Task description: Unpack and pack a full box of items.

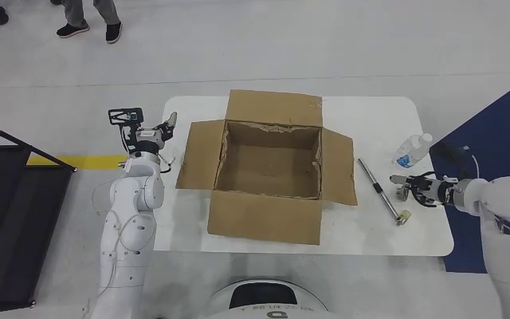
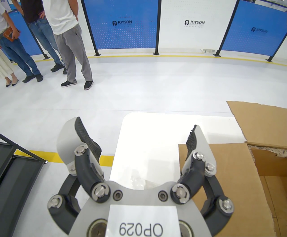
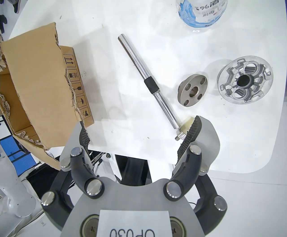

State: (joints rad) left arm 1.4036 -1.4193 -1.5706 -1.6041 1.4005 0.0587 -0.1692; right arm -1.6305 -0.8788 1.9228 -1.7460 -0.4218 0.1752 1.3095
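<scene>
An open cardboard box (image 1: 271,163) stands in the middle of the white table (image 1: 366,120), flaps spread out; its inside looks bare. To its right lie a metal rod (image 1: 378,190) (image 3: 148,83), a round steel flange (image 3: 192,90) and a toothed metal hub (image 3: 245,80). My right gripper (image 1: 408,190) (image 3: 139,130) is open above the table's right side, by the rod's capped end. At the table's left edge, beside the box's left flap (image 2: 224,175), my left gripper (image 1: 166,127) (image 2: 135,129) is open and holds nothing.
A water bottle (image 1: 414,149) (image 3: 201,13) stands at the right rear of the table. A black rack (image 1: 24,215) sits on the floor to the left. People stand on the floor beyond the table.
</scene>
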